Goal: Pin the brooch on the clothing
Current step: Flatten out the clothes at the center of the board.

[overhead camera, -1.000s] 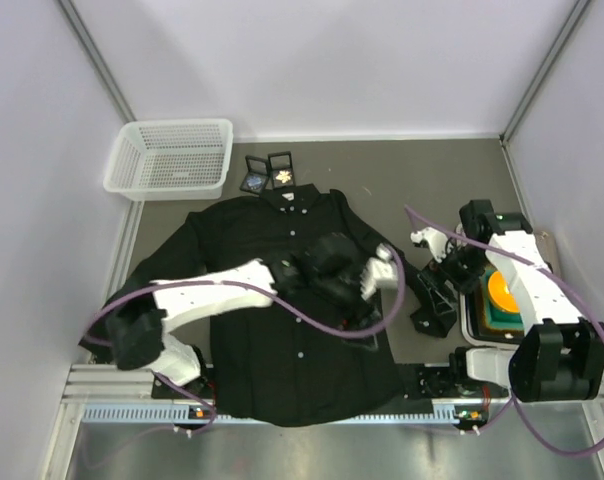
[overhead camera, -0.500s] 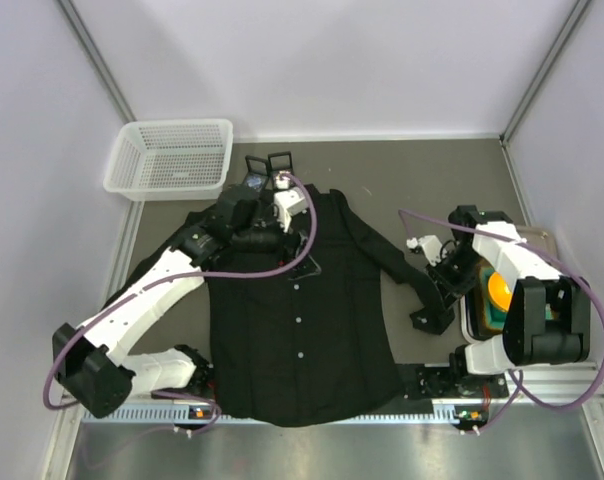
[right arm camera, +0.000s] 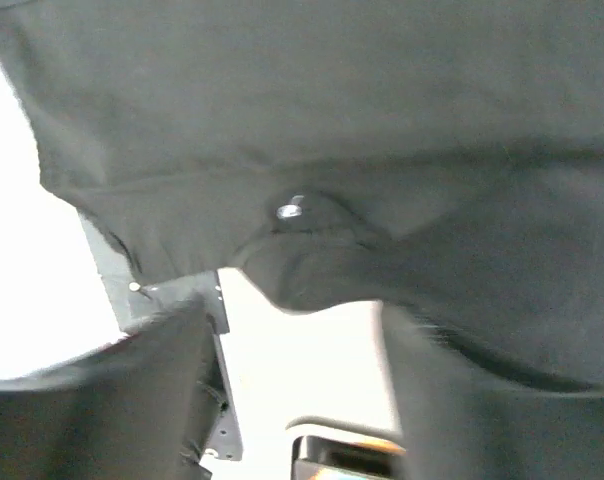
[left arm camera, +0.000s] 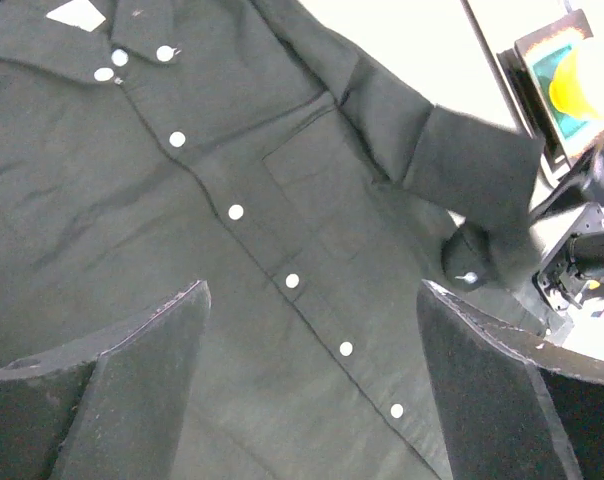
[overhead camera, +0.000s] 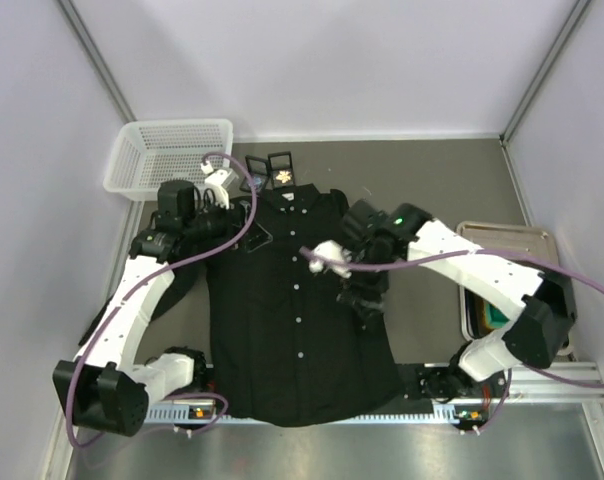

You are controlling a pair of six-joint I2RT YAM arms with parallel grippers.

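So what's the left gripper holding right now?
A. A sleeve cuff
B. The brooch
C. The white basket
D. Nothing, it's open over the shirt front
D: in the left wrist view the left gripper has its jaws wide apart with nothing between them, and only the buttoned front of the black shirt lies below.
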